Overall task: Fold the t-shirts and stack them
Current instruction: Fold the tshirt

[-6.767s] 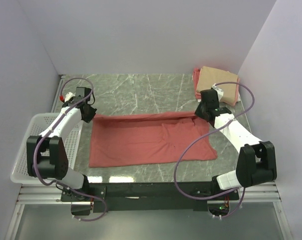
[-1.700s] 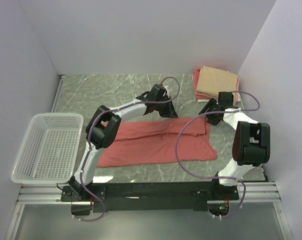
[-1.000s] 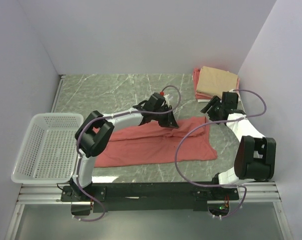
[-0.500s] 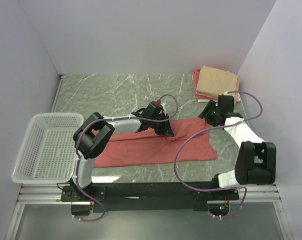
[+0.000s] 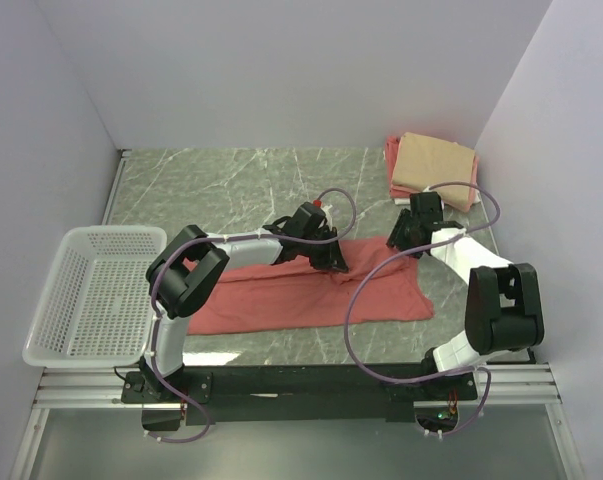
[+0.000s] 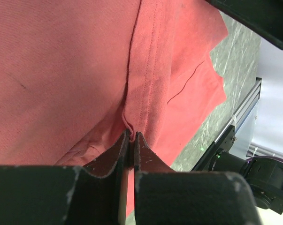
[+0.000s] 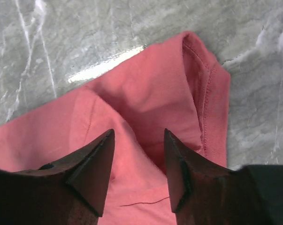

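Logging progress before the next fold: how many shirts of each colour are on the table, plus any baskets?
salmon-red t-shirt: 1
tan folded t-shirt: 1
pink folded t-shirt: 1
white basket: 1
Total: 4

The whole counter (image 5: 231, 180) is seen from high above and behind the arm bases, facing the far wall. Each wrist view is aimed down along its own jaws, very close to the cloth. The salmon-red t-shirt (image 5: 311, 295) is shared by all three views.
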Robot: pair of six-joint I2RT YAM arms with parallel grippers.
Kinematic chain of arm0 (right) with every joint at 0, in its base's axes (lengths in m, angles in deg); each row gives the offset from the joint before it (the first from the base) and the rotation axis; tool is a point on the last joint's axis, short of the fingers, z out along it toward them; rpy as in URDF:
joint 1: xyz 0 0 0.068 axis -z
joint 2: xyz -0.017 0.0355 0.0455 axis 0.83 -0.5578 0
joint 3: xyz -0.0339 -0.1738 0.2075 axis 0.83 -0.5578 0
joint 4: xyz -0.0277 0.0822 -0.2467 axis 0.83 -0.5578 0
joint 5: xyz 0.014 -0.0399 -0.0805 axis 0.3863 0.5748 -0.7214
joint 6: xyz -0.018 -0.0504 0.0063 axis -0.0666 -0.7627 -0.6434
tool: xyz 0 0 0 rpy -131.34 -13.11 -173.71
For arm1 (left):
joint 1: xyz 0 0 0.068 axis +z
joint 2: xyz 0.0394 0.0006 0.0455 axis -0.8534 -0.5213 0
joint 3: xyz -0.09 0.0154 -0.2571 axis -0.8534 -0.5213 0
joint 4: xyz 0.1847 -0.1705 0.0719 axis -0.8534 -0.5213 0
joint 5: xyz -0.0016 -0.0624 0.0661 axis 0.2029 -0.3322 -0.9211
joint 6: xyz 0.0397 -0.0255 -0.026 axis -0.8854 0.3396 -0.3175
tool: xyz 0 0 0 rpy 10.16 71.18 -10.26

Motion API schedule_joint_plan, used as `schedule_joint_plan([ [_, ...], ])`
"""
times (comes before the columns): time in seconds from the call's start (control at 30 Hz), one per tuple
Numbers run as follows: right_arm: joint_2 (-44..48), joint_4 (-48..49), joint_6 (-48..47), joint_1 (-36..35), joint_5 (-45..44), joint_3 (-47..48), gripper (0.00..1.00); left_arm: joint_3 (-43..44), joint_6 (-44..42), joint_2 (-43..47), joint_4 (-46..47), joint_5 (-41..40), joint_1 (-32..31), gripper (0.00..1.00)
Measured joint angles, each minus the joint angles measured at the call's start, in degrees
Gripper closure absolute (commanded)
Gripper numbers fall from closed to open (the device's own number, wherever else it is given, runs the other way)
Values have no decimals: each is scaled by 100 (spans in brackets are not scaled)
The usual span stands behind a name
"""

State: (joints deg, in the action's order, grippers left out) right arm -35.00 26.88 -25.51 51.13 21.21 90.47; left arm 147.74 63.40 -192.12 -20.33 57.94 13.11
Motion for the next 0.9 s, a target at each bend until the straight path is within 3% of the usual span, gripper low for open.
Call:
schedule_joint_plan([
  [0.13,-11,15,7,-2,-28,-52,60,0,2,0,-2,-4,0,96],
  [0.37,184,9,33,-2,4,-289,95,0,-2,0,-28,-70,0,96],
  [0.47,435,-46,52,-2,-4,-361,100,2,-4,7,-87,-133,0,96],
  [0.9,2059,-334,275,-2,-173,-1073,100,15,-55,234,-505,-343,0,92],
])
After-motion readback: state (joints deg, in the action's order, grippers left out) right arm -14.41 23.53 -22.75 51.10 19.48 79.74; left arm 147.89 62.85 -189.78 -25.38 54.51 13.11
